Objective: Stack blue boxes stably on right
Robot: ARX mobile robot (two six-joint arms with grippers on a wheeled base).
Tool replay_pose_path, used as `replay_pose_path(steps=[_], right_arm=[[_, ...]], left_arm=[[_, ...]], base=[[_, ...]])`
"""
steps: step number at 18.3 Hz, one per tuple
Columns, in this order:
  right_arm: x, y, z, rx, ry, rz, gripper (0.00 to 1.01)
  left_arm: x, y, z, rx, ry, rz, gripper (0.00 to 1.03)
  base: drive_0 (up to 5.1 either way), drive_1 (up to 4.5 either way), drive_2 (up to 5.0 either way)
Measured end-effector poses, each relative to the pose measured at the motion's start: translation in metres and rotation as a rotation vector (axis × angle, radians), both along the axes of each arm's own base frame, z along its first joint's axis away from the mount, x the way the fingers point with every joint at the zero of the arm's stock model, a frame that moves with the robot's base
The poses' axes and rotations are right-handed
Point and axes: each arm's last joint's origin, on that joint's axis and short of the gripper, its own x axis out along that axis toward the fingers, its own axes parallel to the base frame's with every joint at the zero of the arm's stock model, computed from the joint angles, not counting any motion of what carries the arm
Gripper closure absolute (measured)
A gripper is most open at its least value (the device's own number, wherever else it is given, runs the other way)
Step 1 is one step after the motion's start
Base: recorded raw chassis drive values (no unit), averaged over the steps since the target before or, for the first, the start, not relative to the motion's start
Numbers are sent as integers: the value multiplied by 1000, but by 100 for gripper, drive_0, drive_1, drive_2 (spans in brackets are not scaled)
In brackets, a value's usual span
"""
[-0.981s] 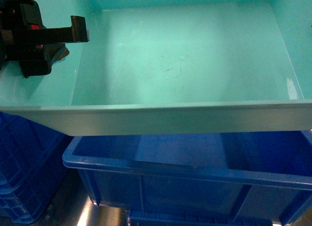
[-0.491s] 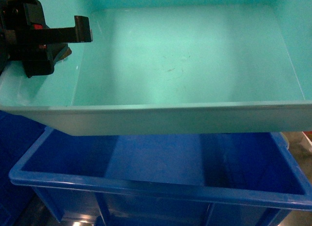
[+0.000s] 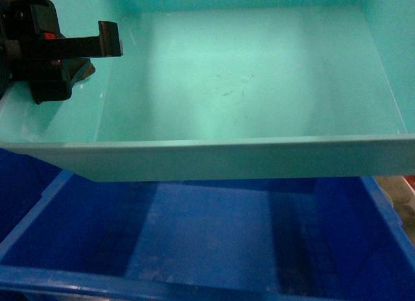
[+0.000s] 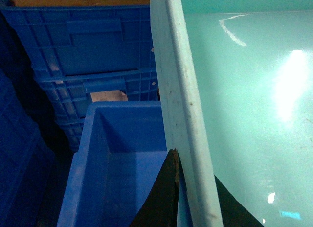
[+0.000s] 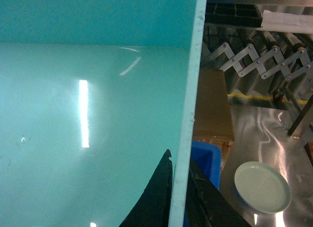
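While both tools clench its end walls, turquoise tub [image 3: 246,87] hangs above dark-blue crate [image 3: 194,236] — long axes parallel | left tool [image 4: 177,197] | right tool [image 5: 178,197] — move: straight down.

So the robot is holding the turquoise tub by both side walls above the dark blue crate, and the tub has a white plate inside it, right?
Not quite. The turquoise tub is empty, as the head view shows. The white plate sits outside it on the metal surface, in the right wrist view. The rest holds: both jaws clamp its side walls above the dark blue crate.

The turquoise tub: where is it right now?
In the head view the turquoise tub is held above the open dark-blue crate, its side walls between the jaws of both grippers.
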Motion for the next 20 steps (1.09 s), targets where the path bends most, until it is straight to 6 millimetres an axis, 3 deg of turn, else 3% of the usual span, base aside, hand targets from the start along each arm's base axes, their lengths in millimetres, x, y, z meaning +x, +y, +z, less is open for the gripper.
replay_pose_path(steps=[11, 20], right_arm=[[2, 0, -1, -8, 5, 5, 94], [19, 9, -67, 53, 339, 4, 94]], left_arm=[[6, 1, -4, 4, 20, -1, 98], [45, 3, -54, 79, 292, -31, 98]], base=[[0, 0, 0], [0, 0, 0]])
